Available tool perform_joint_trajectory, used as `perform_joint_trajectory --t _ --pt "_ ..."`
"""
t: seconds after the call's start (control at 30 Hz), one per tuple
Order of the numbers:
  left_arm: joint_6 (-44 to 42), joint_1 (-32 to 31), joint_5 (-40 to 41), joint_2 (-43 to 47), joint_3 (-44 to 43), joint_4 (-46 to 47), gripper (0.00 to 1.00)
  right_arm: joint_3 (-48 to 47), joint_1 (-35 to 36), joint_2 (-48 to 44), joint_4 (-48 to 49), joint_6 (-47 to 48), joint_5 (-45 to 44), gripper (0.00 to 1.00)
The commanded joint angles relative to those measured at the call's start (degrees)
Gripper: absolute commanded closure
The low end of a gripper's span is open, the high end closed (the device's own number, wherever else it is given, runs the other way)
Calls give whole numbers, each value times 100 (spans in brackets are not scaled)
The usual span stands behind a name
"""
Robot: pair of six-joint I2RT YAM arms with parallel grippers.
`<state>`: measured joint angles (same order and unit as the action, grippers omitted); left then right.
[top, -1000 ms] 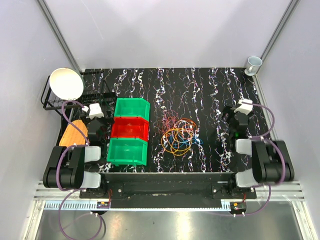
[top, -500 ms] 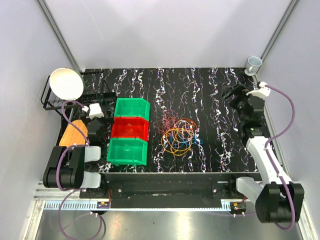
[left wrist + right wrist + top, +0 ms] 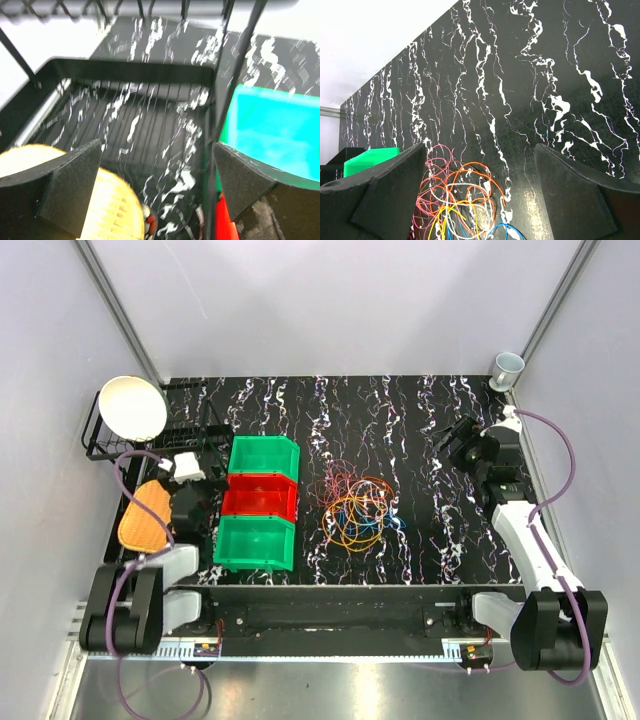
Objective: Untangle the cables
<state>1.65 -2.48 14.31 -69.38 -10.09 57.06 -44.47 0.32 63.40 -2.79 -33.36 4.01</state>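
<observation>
The cables lie in a tangled pile of orange, yellow, pink, white and blue loops on the black marbled table, right of the bins. They also show in the right wrist view, low between the fingers. My right gripper is open and empty, raised at the far right of the table and facing the pile. My left gripper is open and empty at the left, beside the wire rack; its view shows open fingers over the rack floor.
Three bins stand in a column left of the cables: green, red, green. A black wire rack holds a white bowl. An orange basket-like object lies at the left edge. A cup stands far right.
My right arm has unfolded, reaching toward the far right, then swung slightly left toward the cables. My left arm has shifted a little. The cables have not moved.
</observation>
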Motion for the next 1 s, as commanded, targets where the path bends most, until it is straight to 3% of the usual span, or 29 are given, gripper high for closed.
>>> perform_joint_trajectory --t 0.0,0.1,0.33,0.47,0.7,0.83,0.9,0.93,0.97 --pt "379 -16 -182 995 -222 -1194 1 -299 12 -196 -222 -30 56 6" --pt "564 -16 -279 1733 -64 -1802 1 -334 12 -257 -354 -56 65 6" --pt "1047 -95 -68 3588 -493 -4865 1 -282 21 -556 -653 -161 118 7" --pt "1460 -121 -147 4308 -749 -5967 1 -282 12 -846 -986 -285 -41 7" --pt "3051 -112 -708 4952 -1241 -7454 1 -343 21 -1215 -1487 -328 -32 7" --pt "3394 -358 -1963 4873 -1645 -7605 1 -378 12 -1470 -1857 -443 -347 7" --pt "3726 -350 -1958 4882 -1689 -7900 1 -300 30 -1698 -1892 -495 -375 7" --pt "3963 -350 -1549 4908 -1742 -8181 1 -282 21 -1786 -1901 -530 -366 7" --pt "4732 -358 -1136 4900 -1838 -8654 1 -282 21 -1813 -1918 -548 -366 7"
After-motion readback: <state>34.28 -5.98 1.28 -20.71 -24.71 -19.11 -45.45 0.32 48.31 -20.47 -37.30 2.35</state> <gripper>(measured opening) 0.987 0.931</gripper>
